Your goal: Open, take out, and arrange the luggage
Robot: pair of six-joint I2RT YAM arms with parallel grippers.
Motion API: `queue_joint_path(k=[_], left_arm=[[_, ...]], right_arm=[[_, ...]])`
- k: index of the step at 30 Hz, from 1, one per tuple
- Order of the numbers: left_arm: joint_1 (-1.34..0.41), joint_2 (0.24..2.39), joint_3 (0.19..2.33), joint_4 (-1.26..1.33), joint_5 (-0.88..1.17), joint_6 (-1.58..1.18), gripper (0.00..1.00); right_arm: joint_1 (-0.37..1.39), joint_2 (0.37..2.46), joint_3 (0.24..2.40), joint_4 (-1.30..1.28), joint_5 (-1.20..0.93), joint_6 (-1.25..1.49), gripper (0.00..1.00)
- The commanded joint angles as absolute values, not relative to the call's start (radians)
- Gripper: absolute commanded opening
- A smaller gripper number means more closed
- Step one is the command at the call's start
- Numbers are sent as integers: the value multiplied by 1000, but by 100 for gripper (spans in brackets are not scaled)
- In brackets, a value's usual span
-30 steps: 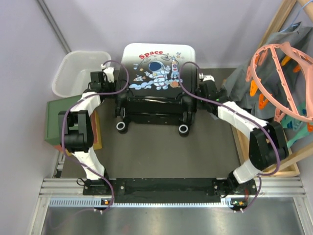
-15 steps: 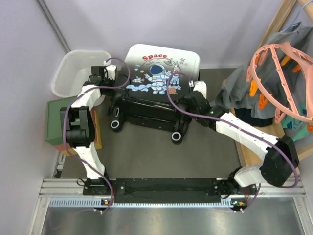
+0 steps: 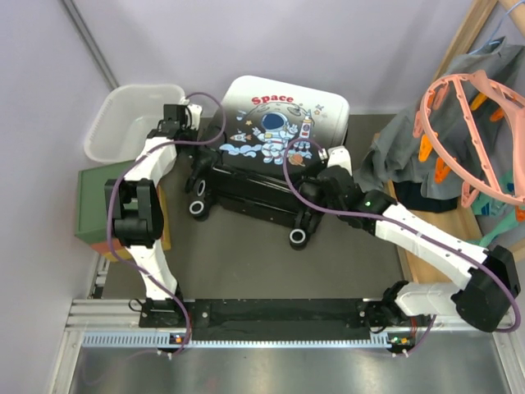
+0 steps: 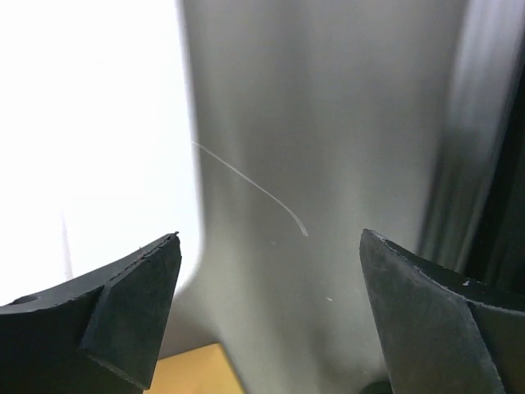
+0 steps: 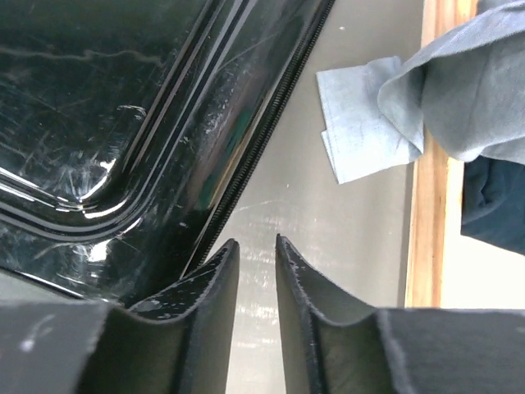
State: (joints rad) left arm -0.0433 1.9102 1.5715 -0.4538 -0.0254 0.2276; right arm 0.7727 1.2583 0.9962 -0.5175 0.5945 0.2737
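Top external view: the luggage lies flat on the table in the upper centre of the frame, printed shell up and closed as far as can be seen. Its long axis runs from the wheels at its lower edge to the white end at its upper edge, leaning towards the upper right. The wheeled end faces the arm bases; the white end points at the back wall.

Left gripper: at the case's left flank, towards the wheeled end, between it and the white basket. The left wrist view shows this gripper spread wide with nothing between the fingers. That view is blurred, with only a dark strip at the right edge, probably the shell.

Right gripper: at the case's right flank, about halfway along the long side. In the right wrist view its fingers are only narrowly parted, and bare table shows through the slit. Nothing is held. The black shell fills the left of that frame, and the zip line runs from upper centre down to just beside the left finger. A grey cloth lies apart at upper right.

Assessment: the deciding relation is the zip seam, immediately left of the right gripper's tips and roughly in line with them. The right arm is better placed to work it. No zip pull is visible.
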Motion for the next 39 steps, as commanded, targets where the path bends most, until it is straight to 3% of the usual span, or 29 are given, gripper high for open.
queue_joint_path(k=[1, 12, 20, 29, 33, 39], left_arm=[[-100, 1749, 1730, -239, -27, 239, 99], [-98, 1660, 1698, -288, -32, 235, 99], [-98, 1546, 1548, -354, 222, 216, 90], [-98, 1407, 1499, -574, 515, 193, 77], [-98, 1364, 1451, -629, 549, 205, 76], [-74, 1328, 1434, -725, 537, 261, 67]], right_arm=[[899, 1298, 959, -229, 100, 236, 32], [874, 1201, 917, -255, 67, 209, 40], [891, 1180, 916, -281, 87, 187, 41], [948, 1316, 1022, -265, 45, 149, 41], [989, 1377, 1098, -219, 15, 158, 40], [1020, 1416, 1235, -305, 8, 130, 41]])
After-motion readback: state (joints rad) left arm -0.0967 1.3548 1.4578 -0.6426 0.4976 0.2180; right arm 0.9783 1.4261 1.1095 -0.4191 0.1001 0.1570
